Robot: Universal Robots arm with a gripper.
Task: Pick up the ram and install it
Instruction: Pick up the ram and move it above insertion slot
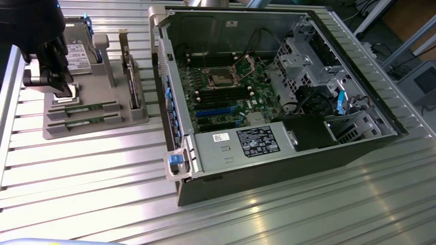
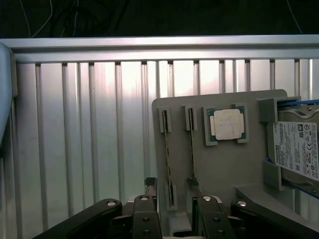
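**Open jaws straddle one ram stick on the holder**

The gripper [image 2: 171, 185] hangs over the grey holder [image 2: 229, 169] with its fingers [image 2: 150, 191] spread wide, gripping nothing. The ram [image 2: 168, 149] stands on edge in its slot, running out from between the two fingertips. A second stick [image 2: 192, 144] lies in line with one finger, and the silver processor [image 2: 228, 123] sits just beyond that. The ram looks light, thin and stiff — yet fragile, with chips on its faces. I judge the safest hold is across the flat faces near mid-length, pads square, so it does not tilt or twist in the slot.
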